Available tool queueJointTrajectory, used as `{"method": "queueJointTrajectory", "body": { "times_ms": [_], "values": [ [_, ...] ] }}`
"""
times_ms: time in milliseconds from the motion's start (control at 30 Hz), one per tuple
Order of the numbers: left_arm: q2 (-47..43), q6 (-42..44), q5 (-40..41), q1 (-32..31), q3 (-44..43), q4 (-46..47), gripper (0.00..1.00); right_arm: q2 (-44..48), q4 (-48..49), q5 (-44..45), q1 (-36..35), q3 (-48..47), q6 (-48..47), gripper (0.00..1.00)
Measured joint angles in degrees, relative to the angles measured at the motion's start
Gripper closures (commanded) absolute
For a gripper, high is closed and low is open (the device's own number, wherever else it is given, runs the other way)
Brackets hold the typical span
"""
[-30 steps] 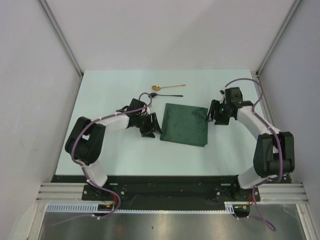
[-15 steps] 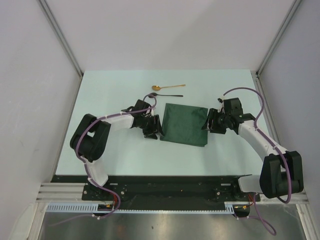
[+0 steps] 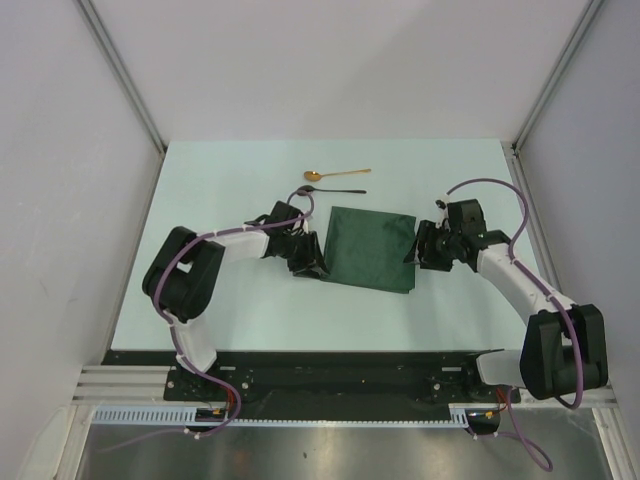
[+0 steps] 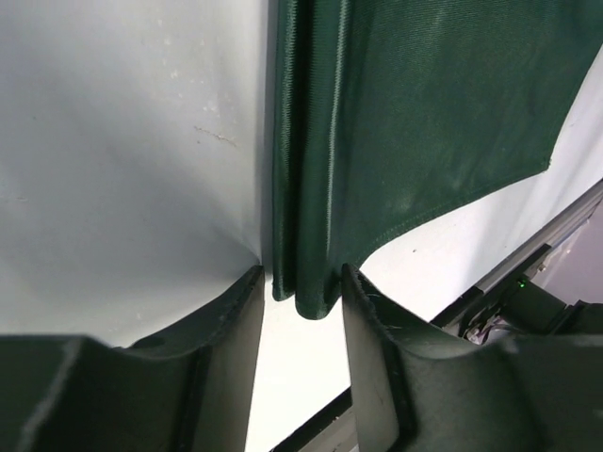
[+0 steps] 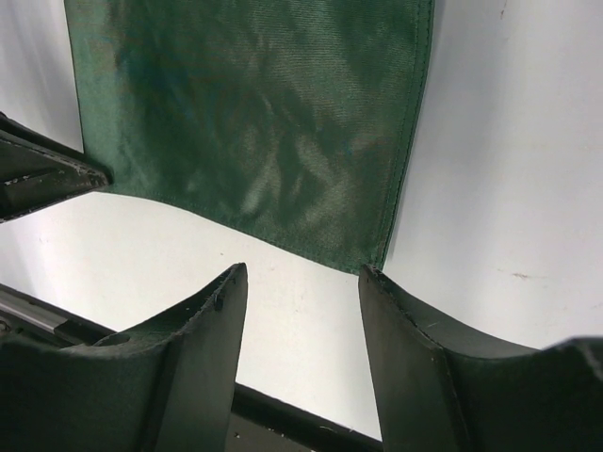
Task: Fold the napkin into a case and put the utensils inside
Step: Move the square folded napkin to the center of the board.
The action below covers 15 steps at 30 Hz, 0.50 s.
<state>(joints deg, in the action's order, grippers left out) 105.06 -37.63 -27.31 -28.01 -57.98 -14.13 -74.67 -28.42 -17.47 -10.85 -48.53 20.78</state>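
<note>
1. A pale mint, matte table (image 3: 230, 310) fills the middle of the overhead view. Plain grey-white walls (image 3: 330, 70) enclose it, with slanting aluminium posts (image 3: 120, 75) at the corners and a black rail (image 3: 330, 365) along the lower edge.
2. The dark green, finely woven cloth napkin (image 3: 368, 250) lies flat at the centre of the table, folded to a rough square with stitched hems.
3. Above it in the frame, well apart from the cloth, lie a slim shiny gold spoon (image 3: 335, 175) and a slim glossy black spoon (image 3: 335, 190), close together and roughly parallel.
4. The left gripper (image 3: 310, 262) sits at the napkin's lower-left corner. In the left wrist view its jaws stand apart astride the layered folded edge (image 4: 306, 188), with the black fingers (image 4: 236, 320) close on either side and no clear squeeze.
5. The right gripper (image 3: 415, 255) is at the napkin's right edge. In the right wrist view its jaws are apart over bare table, and a napkin corner (image 5: 377, 264) lies just ahead of one curved fingertip (image 5: 386, 301).
6. Purple cables (image 3: 485, 181) loop over both white-and-black arms.
</note>
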Motion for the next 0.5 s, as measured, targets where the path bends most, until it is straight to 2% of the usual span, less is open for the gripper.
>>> {"method": "queueJointTrajectory", "body": {
  "times_ms": [233, 400, 500],
  "values": [
    [0.63, -0.61, -0.11, 0.0, 0.28, 1.25, 0.7, 1.55, -0.2, 0.0, 0.33, 0.04, -0.11, 0.45],
    [0.66, -1.2, 0.28, 0.02, 1.2, 2.27, 0.99, 2.05, -0.2, 0.02, 0.59, 0.44, -0.39, 0.45],
    [0.42, -1.81, 0.13, 0.02, 2.08, 3.28, 1.0, 2.29, -0.42, 0.63, 0.59, 1.25, 0.24, 0.47]
  ]
}}
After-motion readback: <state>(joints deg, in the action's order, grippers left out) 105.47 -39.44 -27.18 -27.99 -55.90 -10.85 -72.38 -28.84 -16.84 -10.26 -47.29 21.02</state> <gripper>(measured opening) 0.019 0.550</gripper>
